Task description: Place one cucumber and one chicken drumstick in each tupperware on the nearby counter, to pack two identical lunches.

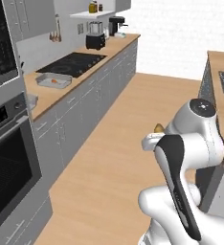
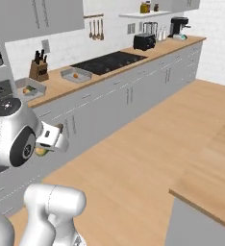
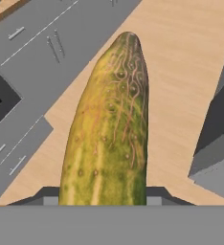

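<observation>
1. No brand or lettering is legible on any appliance or cabinet.
2. Along the long light-brown wooden counter sit two shallow light-grey tupperware boxes: one beside the black glass cooktop with a small orange drumstick inside, the other near the wooden knife block. A black toaster stands farther along.
3. The gripper hangs above the bare wooden floor, its dark fingers pinching a mottled yellow-green cucumber that juts out ahead.
</observation>
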